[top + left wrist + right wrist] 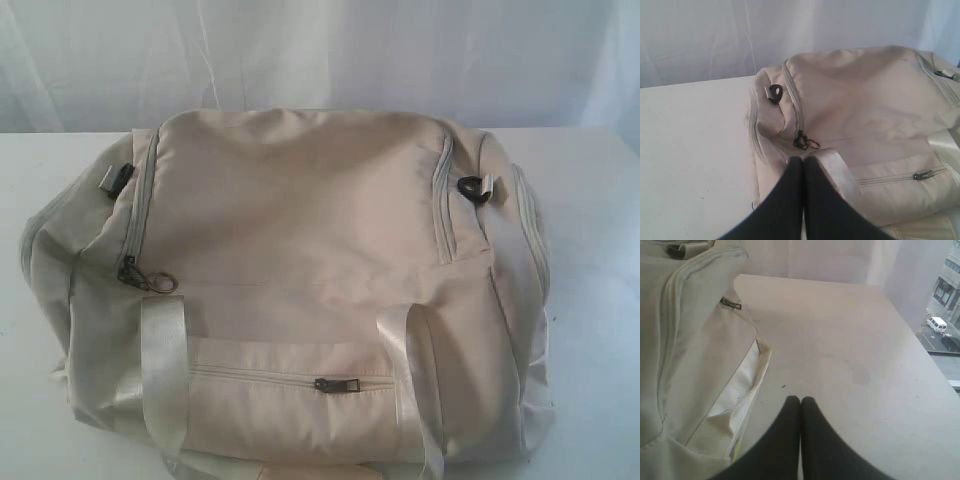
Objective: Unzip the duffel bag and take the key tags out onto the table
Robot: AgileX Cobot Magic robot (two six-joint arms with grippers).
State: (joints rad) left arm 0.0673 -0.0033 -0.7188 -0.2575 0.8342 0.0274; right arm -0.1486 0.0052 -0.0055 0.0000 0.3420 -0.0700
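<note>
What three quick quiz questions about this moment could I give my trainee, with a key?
1. True or false: the duffel bag already lies unzipped on the table.
2. What does the left end effector hold? A: a zip pull. B: a webbing strap. C: nothing, it is shut and empty.
3. Fill in: in the exterior view, the main zip's dark pull sits at the bag's ___ end.

Key: 1 false; 2 C; 3 left.
</note>
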